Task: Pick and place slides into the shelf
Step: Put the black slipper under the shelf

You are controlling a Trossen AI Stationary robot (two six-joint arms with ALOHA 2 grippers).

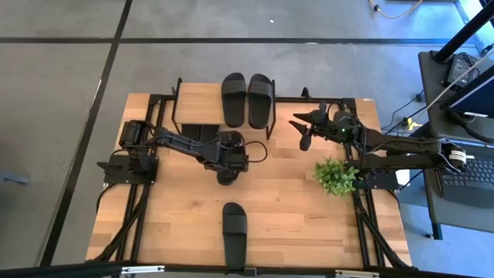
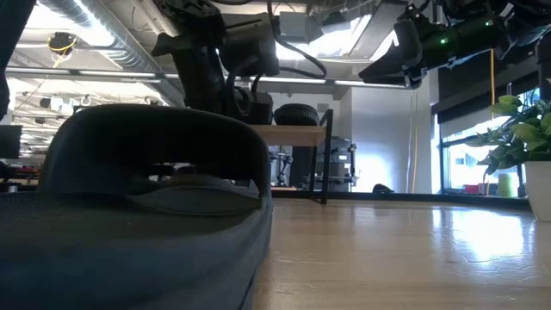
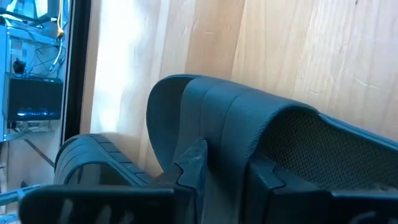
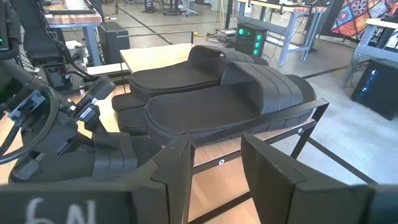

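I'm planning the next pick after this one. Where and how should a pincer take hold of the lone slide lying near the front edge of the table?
Probably by the ribbed strap of the lone slide, coming straight down from above. It lies flat, sole down, apart from everything else, and the strap arches clear of the footbed, so one finger can go under the arch and the other over it. The flat sole hugs the table, giving the fingers little edge to catch.

Left tool (image 1: 226, 166) low mid-table, fingers straddling strap; right tool (image 1: 302, 133) raised, fingers parted.
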